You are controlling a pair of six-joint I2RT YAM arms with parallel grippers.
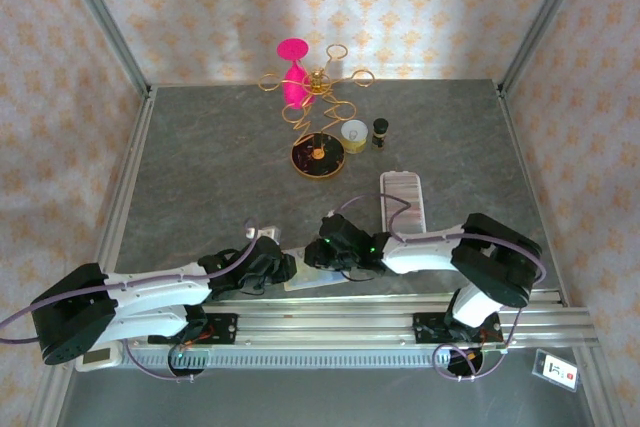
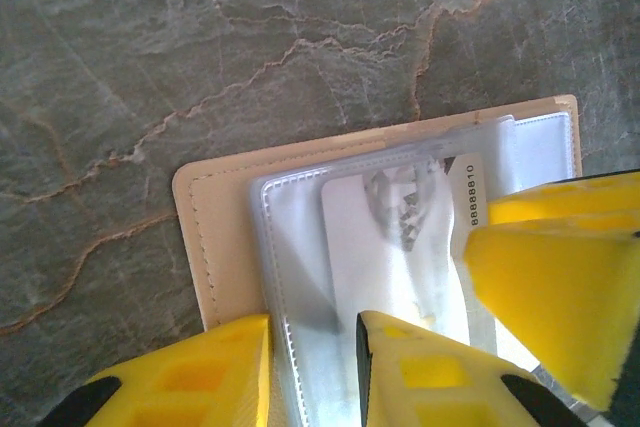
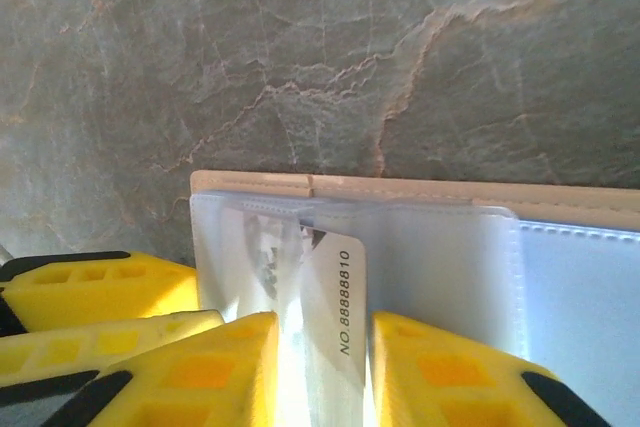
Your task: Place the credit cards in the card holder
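The card holder (image 1: 312, 275) (image 2: 215, 237) (image 3: 400, 190) lies open on the grey table near the front, its clear sleeves facing up. A white credit card (image 2: 390, 257) (image 3: 340, 297) sits mostly inside one sleeve, with its numbered edge sticking out. My left gripper (image 1: 285, 267) (image 2: 315, 332) is part open over the sleeves' edge. Coming from the other side, my right gripper (image 1: 330, 252) (image 3: 325, 332) has its jaws narrowly apart on either side of the card's numbered edge, with a thin gap showing. Its yellow finger (image 2: 550, 287) appears in the left wrist view.
A long white ridged tray (image 1: 402, 200) lies just behind the right arm. At the back middle stand a gold wire stand (image 1: 315, 97) with a pink piece, a round dark dish (image 1: 318, 157), a small cup (image 1: 353, 132) and a dark bottle (image 1: 380, 132).
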